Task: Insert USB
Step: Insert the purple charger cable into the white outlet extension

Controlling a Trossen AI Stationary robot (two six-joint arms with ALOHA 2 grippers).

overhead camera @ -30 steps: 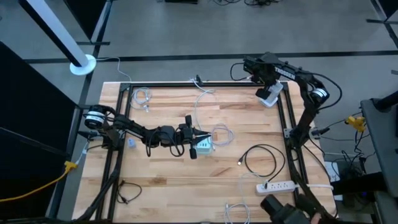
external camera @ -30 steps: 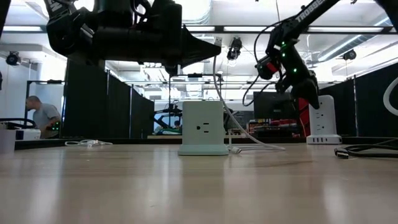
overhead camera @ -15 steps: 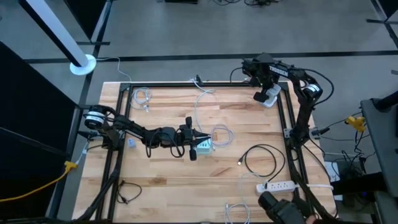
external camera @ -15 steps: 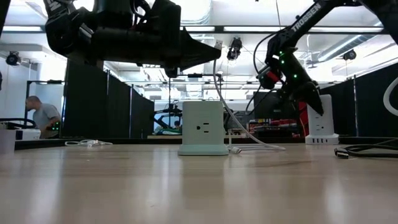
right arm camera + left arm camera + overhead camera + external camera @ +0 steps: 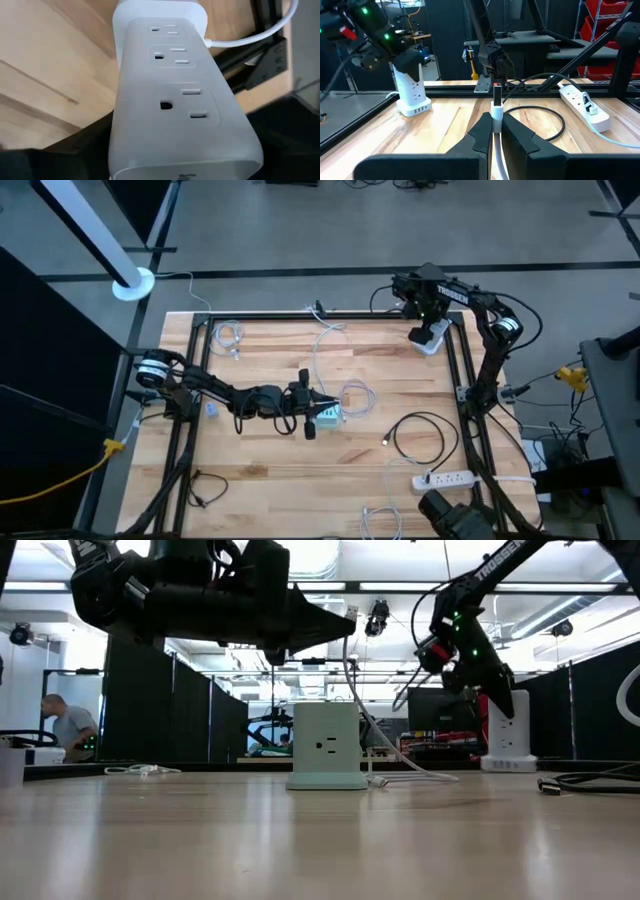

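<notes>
White USB plug (image 5: 496,107) sits pinched in the left gripper (image 5: 495,131) above the counter (image 5: 260,480). Far away, the right gripper (image 5: 428,313) has just begun closing around the tower (image 5: 430,335), readying it for plugging.

"TROSSEN" on right arm (image 5: 497,552)

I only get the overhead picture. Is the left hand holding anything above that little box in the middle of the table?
Observer: Yes. Its own camera shows the left hand shut on a USB plug with a white cable.
Visitor: What is the box?
Observer: From table height, the box shows a wall socket on its side.
Visitor: And the right hand?
Observer: Its camera looks closely at a white power tower with three sockets in a row.
</notes>
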